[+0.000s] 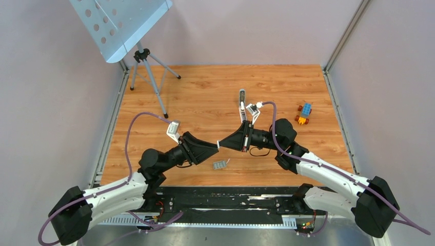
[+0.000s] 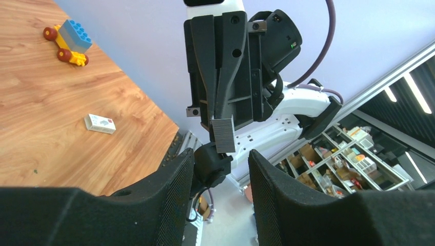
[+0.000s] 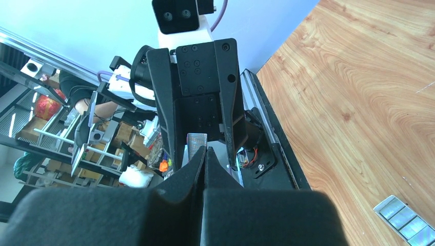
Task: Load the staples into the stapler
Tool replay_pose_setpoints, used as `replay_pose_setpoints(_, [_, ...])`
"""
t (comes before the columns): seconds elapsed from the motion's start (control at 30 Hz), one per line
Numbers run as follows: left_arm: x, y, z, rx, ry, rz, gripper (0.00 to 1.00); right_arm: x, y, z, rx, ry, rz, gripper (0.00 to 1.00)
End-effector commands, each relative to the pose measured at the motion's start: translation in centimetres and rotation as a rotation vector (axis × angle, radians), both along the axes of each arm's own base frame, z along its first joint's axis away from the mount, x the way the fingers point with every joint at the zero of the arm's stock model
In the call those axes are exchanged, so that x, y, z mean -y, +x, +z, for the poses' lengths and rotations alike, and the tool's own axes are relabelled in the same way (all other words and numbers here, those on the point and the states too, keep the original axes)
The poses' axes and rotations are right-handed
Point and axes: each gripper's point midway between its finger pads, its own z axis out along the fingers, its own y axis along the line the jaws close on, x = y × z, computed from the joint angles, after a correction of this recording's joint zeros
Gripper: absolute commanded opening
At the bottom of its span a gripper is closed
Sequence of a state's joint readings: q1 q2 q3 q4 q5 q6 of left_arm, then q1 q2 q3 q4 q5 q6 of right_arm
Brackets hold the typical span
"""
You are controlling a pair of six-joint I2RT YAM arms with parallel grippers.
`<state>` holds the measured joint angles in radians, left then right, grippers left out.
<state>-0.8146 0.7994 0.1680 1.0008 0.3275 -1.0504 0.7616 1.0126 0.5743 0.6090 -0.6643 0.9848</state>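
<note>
Because the staples (image 2: 224, 136) have to go end-first into a narrow channel, the two arms meet in the air on the near side of the stapler (image 1: 242, 98), seemingly to pass the block across or to take a better hold of it. Nearest of all, well to the near side of the stapler, a small grey slab (image 1: 220, 164) lies flat on the bench (image 1: 169, 92). A little closer to the stapler, and raised off the wood, the right gripper (image 3: 203, 152) has its jaws clenched on one end of the staples, so that most of the block stands clear of the tips, probably for the other arm to take. The left gripper (image 2: 220, 159) faces it tip to tip, its jaws parted to either side of the block and touching neither face, so it grasps nothing. The staples are a small, flat, dull-grey block, finely ribbed and square-cornered, held crosswise to the right fingers. The stapler itself lies on the bench just beyond the right wrist, slim and pale, pointing away from the arms; whether its top is lifted is too small to tell. To the right of the stapler sits a toy-brick car (image 1: 303, 114).
</note>
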Motion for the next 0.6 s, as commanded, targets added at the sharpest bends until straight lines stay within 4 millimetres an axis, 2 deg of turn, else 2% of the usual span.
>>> replay_pose_setpoints(0.0, [0.04, 0.56, 0.11, -0.001, 0.000, 0.020, 0.45, 0.14, -0.08, -0.18, 0.005, 0.012, 0.010, 0.01])
replay_pose_setpoints(0.37, [0.21, 0.44, 0.91, 0.004, -0.041, 0.001, 0.41, -0.08, 0.04, -0.69, -0.004, 0.009, 0.014, 0.00])
replay_pose_setpoints(0.57, [0.20, 0.35, 0.97, 0.004, -0.054, -0.006, 0.35, -0.20, 0.10, -0.94, -0.009, 0.005, 0.014, 0.00])
